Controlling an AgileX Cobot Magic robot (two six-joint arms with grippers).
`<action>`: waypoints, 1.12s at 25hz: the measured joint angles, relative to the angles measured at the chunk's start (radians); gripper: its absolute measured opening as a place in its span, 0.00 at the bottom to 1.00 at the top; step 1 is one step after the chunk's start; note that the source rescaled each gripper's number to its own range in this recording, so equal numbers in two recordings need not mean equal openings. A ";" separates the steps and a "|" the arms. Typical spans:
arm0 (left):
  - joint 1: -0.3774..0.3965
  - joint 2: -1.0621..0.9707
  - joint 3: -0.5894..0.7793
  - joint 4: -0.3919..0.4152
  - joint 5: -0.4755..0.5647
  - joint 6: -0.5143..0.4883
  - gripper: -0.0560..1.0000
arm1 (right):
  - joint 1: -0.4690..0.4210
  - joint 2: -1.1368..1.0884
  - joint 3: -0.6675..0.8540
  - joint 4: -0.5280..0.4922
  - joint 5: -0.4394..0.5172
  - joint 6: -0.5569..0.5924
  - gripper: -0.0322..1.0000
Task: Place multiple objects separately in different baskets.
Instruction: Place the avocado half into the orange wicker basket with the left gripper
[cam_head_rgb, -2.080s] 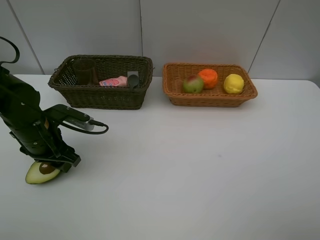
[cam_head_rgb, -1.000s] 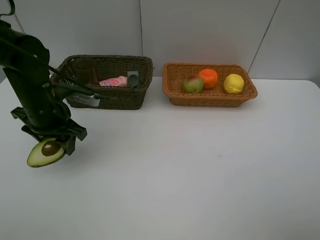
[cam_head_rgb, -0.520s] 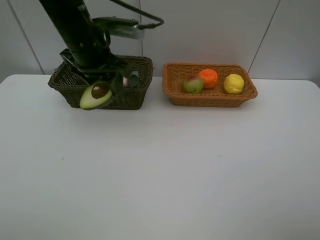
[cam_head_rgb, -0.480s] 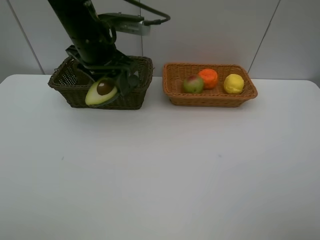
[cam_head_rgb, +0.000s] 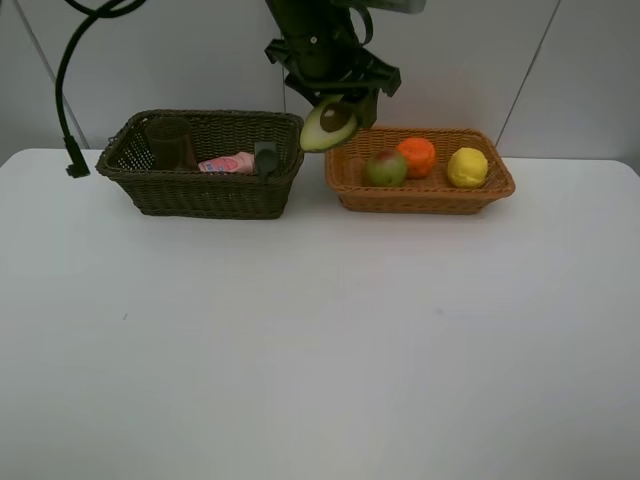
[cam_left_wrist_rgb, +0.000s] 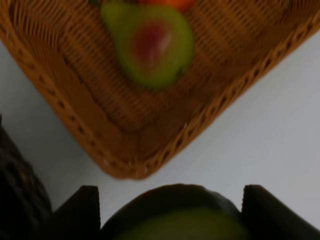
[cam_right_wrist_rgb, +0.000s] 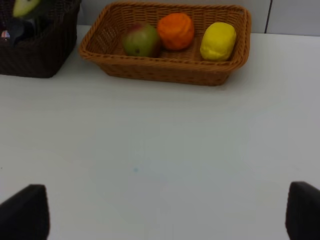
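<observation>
Now L arm reaches down from top of frame, fingers (cam_head_rgb: 333, 108) clamped on halved green avocado (cam_head_rgb: 329, 126), held in air over gap between dark brown-green wicker basket (cam_head_rgb: 205, 183) and orange-tan wicker basket (cam_head_rgb: 420, 190). L wrist cam alone shows red-green pear-like fruit (cam_left_wrist_rgb: 150, 44) below. R fingers (cam_right_wrist_rgb: 160, 212) wide apart, empty, over white bench (cam_head_rgb: 320, 340). Half a sec ago avocado hung by dark basket.

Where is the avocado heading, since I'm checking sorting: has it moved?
Yes. The avocado went from the table's left up and right, past the dark basket, toward the orange basket.
</observation>
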 joint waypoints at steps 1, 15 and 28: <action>-0.001 0.025 -0.032 0.002 -0.016 0.004 0.76 | 0.000 0.000 0.000 0.000 0.000 0.000 1.00; -0.008 0.244 -0.116 0.002 -0.422 0.058 0.76 | 0.000 0.000 0.000 0.000 0.000 0.000 1.00; -0.010 0.327 -0.116 0.000 -0.499 0.062 0.76 | 0.000 0.000 0.000 0.001 0.000 0.000 1.00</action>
